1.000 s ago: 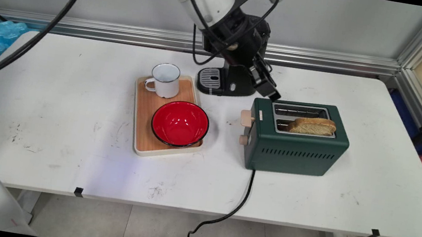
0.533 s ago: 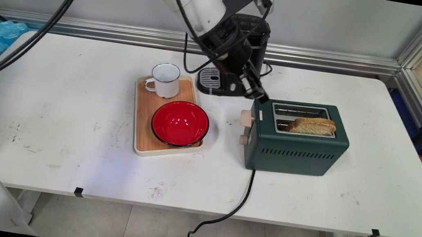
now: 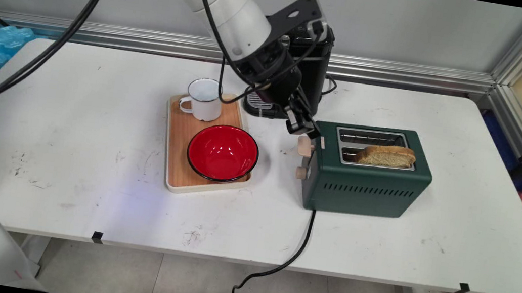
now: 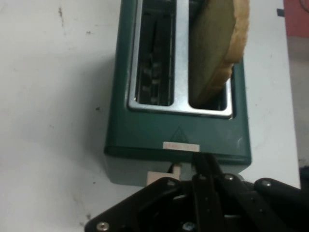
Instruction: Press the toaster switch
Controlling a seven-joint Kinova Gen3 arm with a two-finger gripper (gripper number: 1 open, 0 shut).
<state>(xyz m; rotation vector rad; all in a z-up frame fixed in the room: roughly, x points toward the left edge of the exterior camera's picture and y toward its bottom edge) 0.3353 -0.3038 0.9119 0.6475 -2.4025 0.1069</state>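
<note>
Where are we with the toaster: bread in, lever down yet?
Done: the bread slice stands in the near slot of the toaster. In hand: the gripper, fingers shut and empty, sits just above the beige lever. Left: the lever looks up, not pressed, and the bread rides high.

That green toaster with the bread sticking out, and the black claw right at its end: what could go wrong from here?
1. The end effector sits just above the toaster's beige lever; a slightly off push might slip past the lever and shove the toaster along the table.
2. The bread slice stands tilted in the near slot, so a jolt could tip it out.
3. The red bowl overhangs its wooden tray nearby; the arm swinging back could clip it.
</note>
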